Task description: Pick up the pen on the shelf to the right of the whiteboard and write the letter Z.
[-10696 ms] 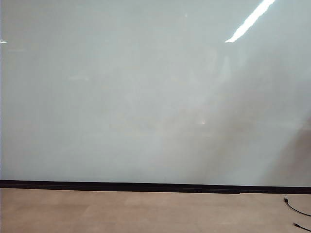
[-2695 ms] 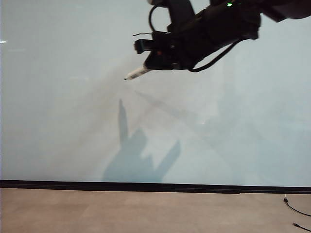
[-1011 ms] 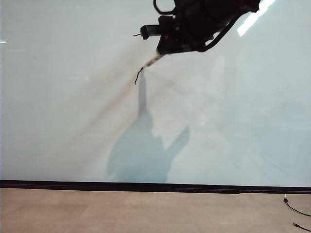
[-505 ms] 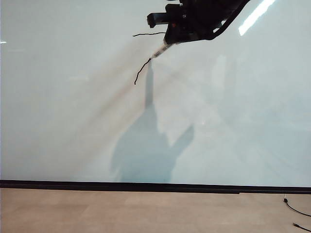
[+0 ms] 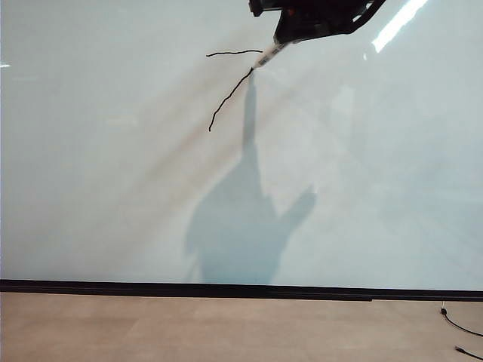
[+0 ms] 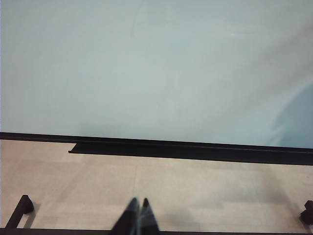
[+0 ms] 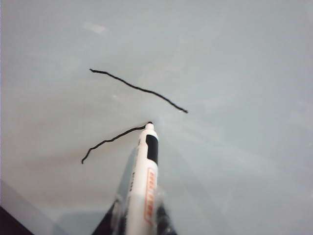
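My right gripper (image 7: pixel 131 215) is pinching the light, stiff, slippery pen (image 7: pixel 142 182) low on its barrel; my left gripper (image 6: pixel 137 215) is resting pressed together.

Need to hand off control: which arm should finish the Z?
Right: its hand grips the pen, tip on the whiteboard at the diagonal's end. The left hand is shut, empty, low near the floor.

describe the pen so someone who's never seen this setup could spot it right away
Start at the big pale whiteboard and go to its upper middle, where the right gripper comes in from the top edge. The pen is clamped in it, its dark tip at the end of the slanted black stroke. It is the only slim white barrel there, with orange and dark print on it.
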